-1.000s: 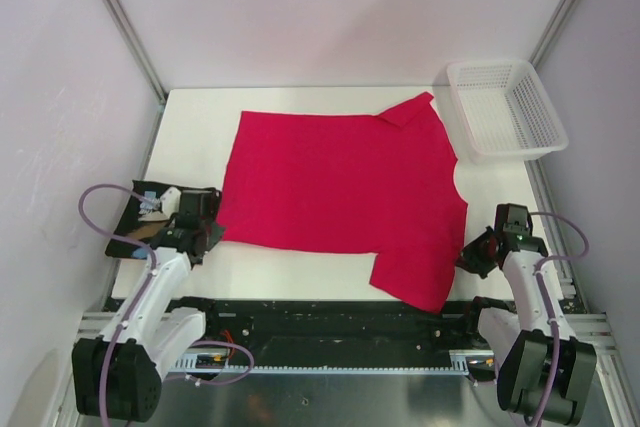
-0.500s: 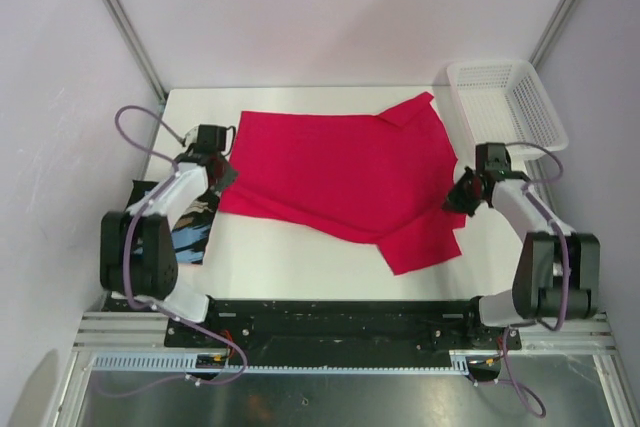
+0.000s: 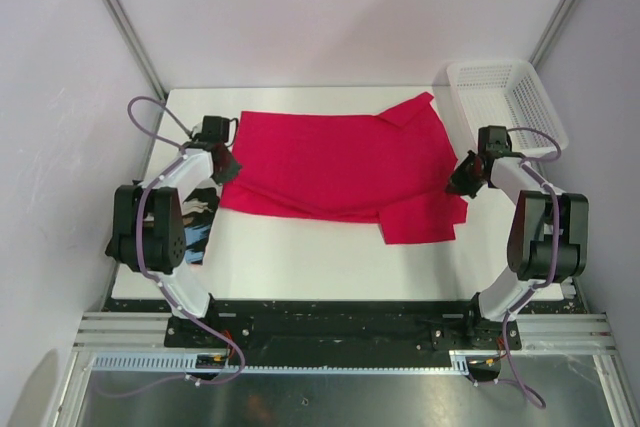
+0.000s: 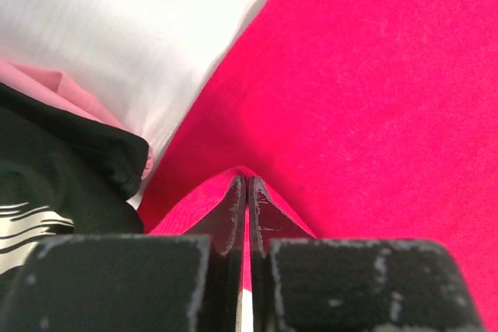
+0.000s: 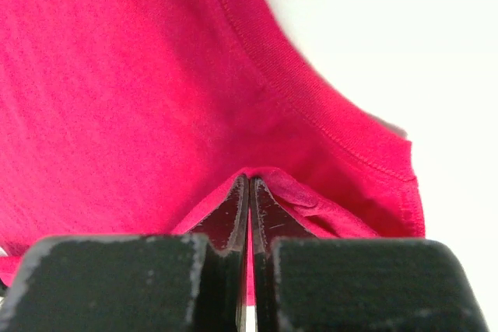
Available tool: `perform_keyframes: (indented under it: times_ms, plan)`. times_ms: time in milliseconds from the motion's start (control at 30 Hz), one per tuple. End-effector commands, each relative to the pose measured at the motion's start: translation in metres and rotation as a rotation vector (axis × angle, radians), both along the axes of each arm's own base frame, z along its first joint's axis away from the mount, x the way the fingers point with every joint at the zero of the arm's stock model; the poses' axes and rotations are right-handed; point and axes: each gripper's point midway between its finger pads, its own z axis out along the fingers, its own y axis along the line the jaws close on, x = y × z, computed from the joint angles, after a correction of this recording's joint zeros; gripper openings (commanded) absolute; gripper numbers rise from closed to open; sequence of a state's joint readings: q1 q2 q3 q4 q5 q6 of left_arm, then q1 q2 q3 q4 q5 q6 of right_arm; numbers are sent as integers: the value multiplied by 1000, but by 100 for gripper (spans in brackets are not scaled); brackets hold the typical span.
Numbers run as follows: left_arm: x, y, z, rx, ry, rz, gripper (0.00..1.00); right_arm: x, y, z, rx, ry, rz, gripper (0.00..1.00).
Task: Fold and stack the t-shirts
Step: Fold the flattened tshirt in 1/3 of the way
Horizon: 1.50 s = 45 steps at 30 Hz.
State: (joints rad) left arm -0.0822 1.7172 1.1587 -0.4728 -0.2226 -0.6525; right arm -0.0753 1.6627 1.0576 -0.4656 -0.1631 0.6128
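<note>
Two claws (image 3: 229, 169) (image 3: 461, 181) pinch edges of crimson shirt (image 3: 340, 157).

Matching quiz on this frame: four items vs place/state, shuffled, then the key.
Items:
1. crimson t-shirt
2. black printed t-shirt
3. white mesh basket
4. left end effector

Places/states:
A. at the far right corner of the table
B. shut, pinching crimson cloth
C. spread across the middle of the table, near part folded over
D. bunched at the table's left edge

Pairs: 1-C; 2-D; 3-A; 4-B
</note>
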Motion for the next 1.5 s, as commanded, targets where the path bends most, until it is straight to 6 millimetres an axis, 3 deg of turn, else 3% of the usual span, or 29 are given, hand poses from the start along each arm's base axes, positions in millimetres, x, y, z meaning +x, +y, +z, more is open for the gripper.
perform_keyframes:
  times_ms: [0,333,767,1067,1467]
  plan:
    - [12,14,27,17,-83,14,0,16,-12,15,-26,-62,-8,0]
    - [10,17,21,3,-70,16,0,17,-16,20,-25,-75,-21,0]
    - [0,22,35,2,-106,39,0,10,-25,29,-53,-77,-31,0]
    - [-4,25,28,4,-91,45,0,5,-31,30,-71,-66,-41,0]
    - [2,26,26,-2,-88,49,0,7,-36,36,-53,-92,-57,0]
